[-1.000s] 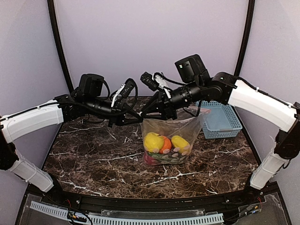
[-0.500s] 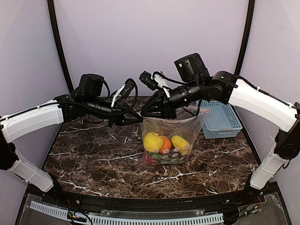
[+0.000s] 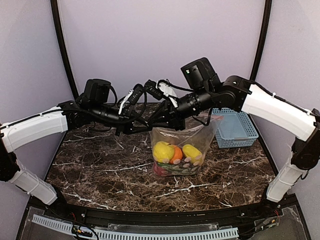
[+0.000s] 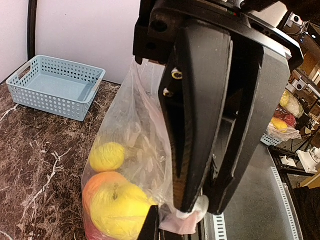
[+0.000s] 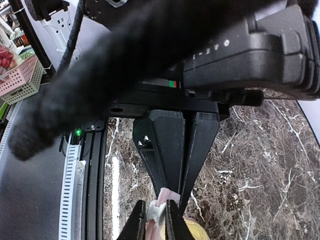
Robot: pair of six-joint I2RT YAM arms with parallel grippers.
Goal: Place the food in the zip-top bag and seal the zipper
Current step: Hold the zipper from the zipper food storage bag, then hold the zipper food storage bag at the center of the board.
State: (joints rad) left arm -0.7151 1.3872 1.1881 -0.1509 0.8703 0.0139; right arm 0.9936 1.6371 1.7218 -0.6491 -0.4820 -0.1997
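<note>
Zipper [image 5: 163,199] is what I have in both grippers. My left gripper [image 4: 202,207] is clamped flat on the whitish-pink strip, and my right gripper [image 5: 157,221] pinches it just beside, jaws closed down to the strip's thickness. I see the zip-top bag [image 3: 186,136] hanging from them down to the marble table [image 3: 100,170], with two yellow lemon pieces [image 3: 163,150] and an orange piece [image 3: 176,154] inside. A blue basket [image 3: 235,131] stands near its right side.
</note>
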